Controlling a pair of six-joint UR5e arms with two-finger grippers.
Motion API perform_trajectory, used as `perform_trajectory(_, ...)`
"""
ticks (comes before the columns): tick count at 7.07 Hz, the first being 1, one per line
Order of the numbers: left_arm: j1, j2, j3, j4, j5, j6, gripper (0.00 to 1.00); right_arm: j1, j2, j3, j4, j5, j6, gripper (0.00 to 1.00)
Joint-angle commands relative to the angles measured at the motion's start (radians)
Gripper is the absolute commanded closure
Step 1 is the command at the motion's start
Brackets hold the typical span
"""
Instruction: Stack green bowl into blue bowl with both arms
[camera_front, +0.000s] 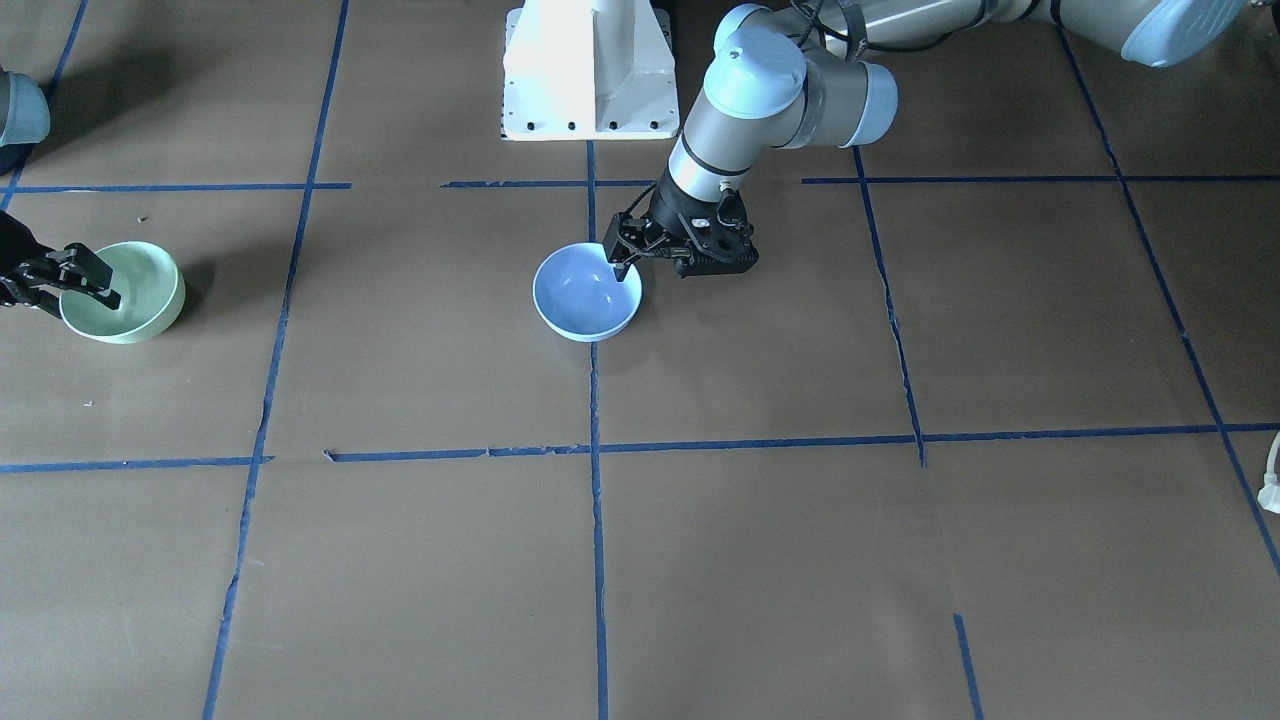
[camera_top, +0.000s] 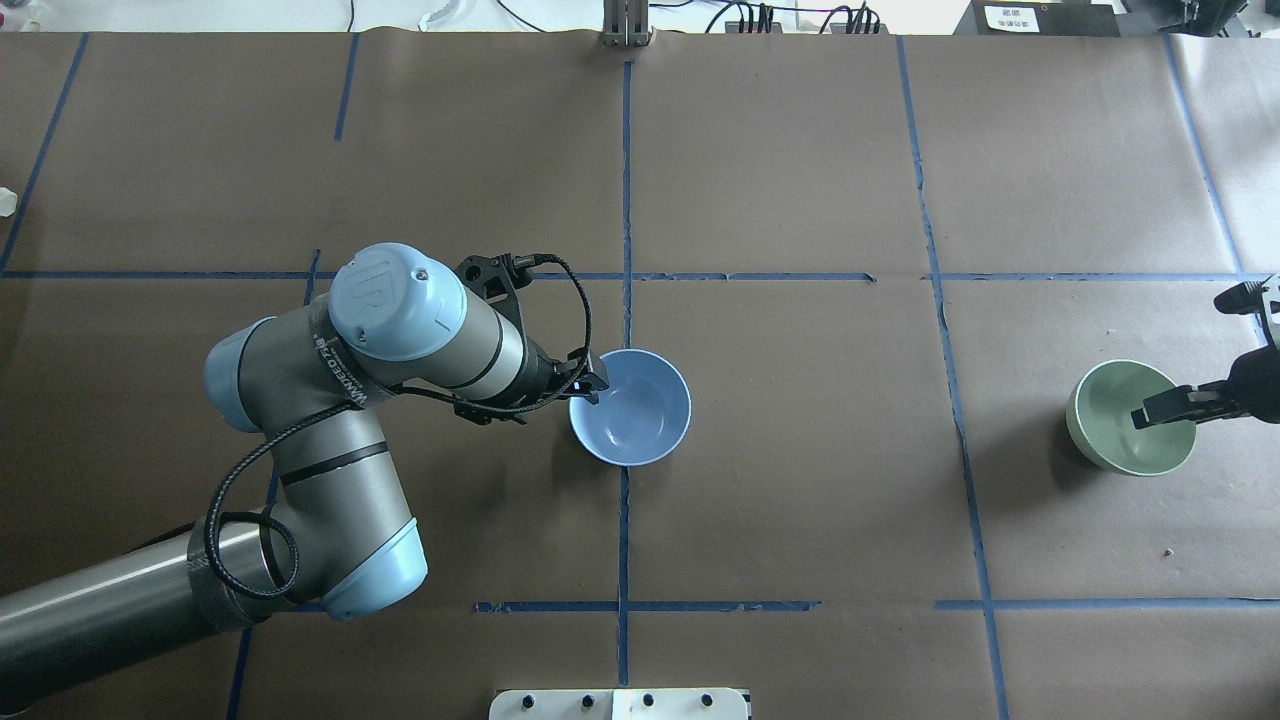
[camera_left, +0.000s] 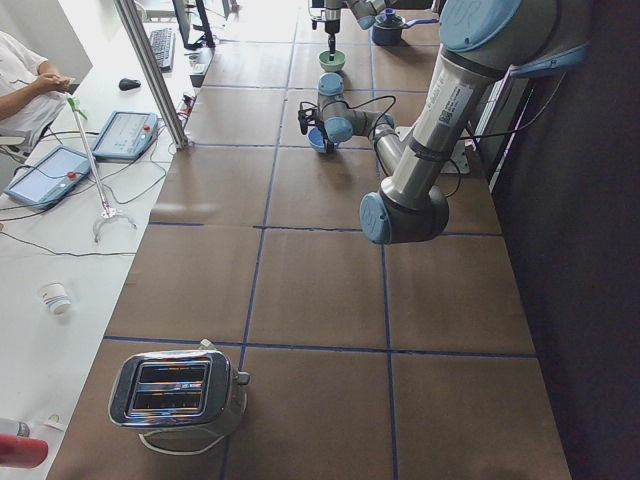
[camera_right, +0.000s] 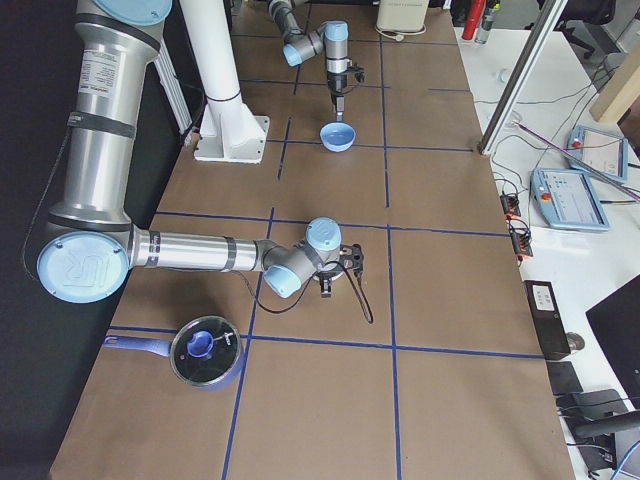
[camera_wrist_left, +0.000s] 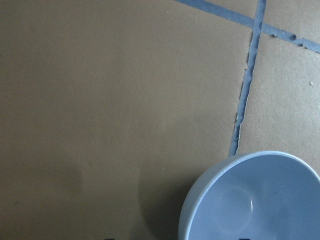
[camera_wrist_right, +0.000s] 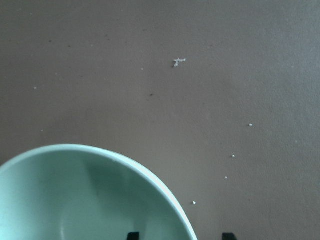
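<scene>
The blue bowl (camera_front: 587, 291) stands upright near the table's middle, also in the overhead view (camera_top: 630, 407). My left gripper (camera_front: 620, 262) is open, its fingers astride the bowl's rim on the robot's left side, one finger inside. The left wrist view shows the blue bowl (camera_wrist_left: 252, 200) at the bottom right. The green bowl (camera_front: 125, 292) sits far to the robot's right, also in the overhead view (camera_top: 1130, 417). My right gripper (camera_top: 1160, 410) is open astride its outer rim. The right wrist view shows the green bowl (camera_wrist_right: 85, 195) with its rim between the fingertips (camera_wrist_right: 227, 235).
The white pedestal base (camera_front: 590, 70) stands at the robot's side of the table. A toaster (camera_left: 178, 390) sits at the left end. A lidded pot (camera_right: 205, 350) sits at the right end. Blue tape lines cross the brown table cover (camera_front: 760, 560).
</scene>
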Motion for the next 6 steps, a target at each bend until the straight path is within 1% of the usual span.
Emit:
perform_trajectory(1,-0.023,0.001,-0.03,0.0,-0.002,0.0,0.13,-0.01,0.026,0.008,-0.002,0.013,0.008,1.0)
perform_trajectory(2,-0.048,0.019,-0.088,-0.001,-0.006,0.0,0.05,-0.01,0.058,0.055,-0.011,0.017,0.032,1.0)
perform_trajectory(3,-0.082,0.074,-0.174,-0.012,-0.011,-0.005,0.02,-0.019,0.139,0.121,-0.015,0.067,0.222,1.0)
perform_trajectory(4,-0.122,0.079,-0.211,-0.012,-0.012,-0.007,0.01,-0.121,0.286,0.139,-0.015,0.011,0.467,1.0)
perform_trajectory(5,-0.16,0.097,-0.243,-0.012,-0.029,-0.008,0.01,-0.283,0.391,0.157,-0.015,-0.19,0.692,1.0)
perform_trajectory(6,-0.197,0.099,-0.244,-0.012,-0.081,-0.008,0.01,-0.385,0.478,0.172,-0.017,-0.376,0.809,1.0)
